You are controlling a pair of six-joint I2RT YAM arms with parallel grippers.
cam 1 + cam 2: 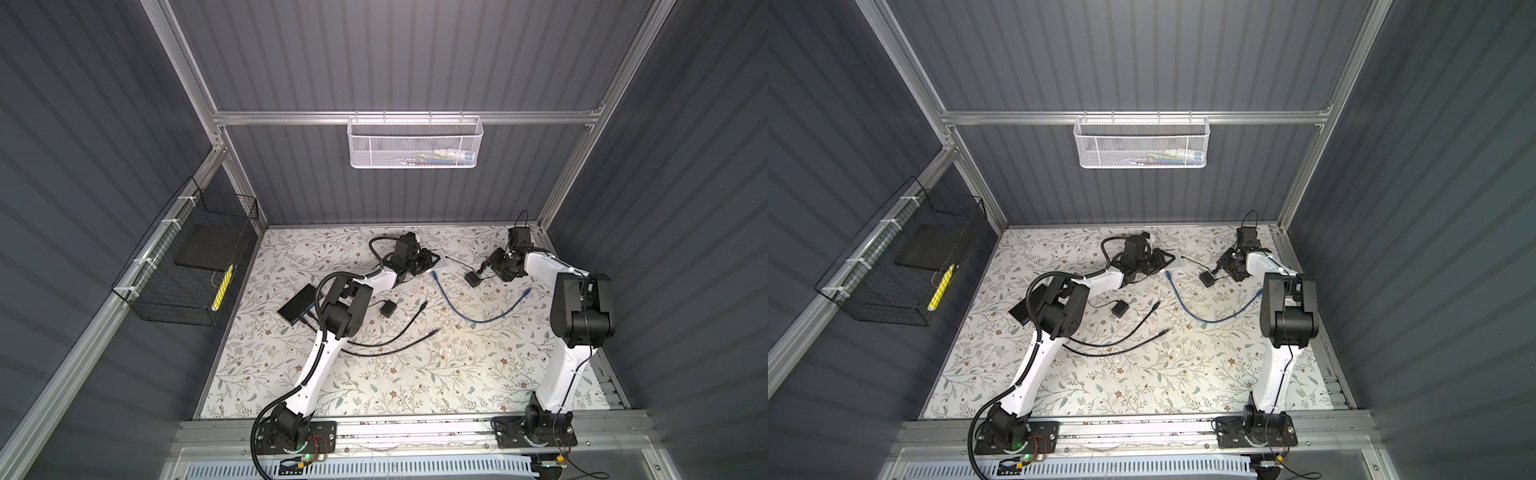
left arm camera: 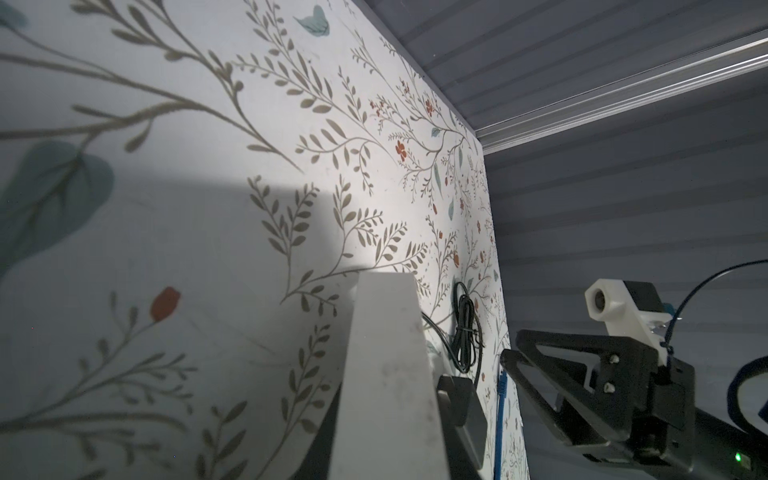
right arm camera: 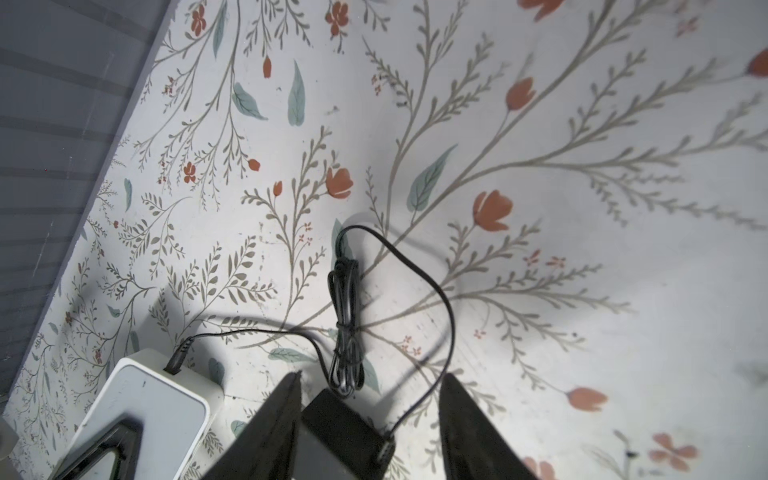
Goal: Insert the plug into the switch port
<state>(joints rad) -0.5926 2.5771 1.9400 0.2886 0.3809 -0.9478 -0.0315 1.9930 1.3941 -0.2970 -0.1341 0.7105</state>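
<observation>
In both top views my left gripper (image 1: 428, 261) is shut on the white switch (image 1: 441, 259) at the back middle of the table. The left wrist view shows the switch's white edge (image 2: 386, 374) clamped in the left gripper (image 2: 386, 453). A thin black plug (image 3: 178, 357) sits in the switch (image 3: 145, 407), its cord running to a black adapter (image 3: 345, 424). My right gripper (image 3: 372, 376) stands part open just above that adapter. The blue cable's plug (image 1: 434, 273) lies just in front of the switch.
The blue cable (image 1: 469, 316) loops across the table to the right. A second black adapter (image 1: 387, 309), loose black cables (image 1: 395, 336) and a black box (image 1: 297, 305) lie by the left arm. Baskets (image 1: 415, 141) hang on the walls.
</observation>
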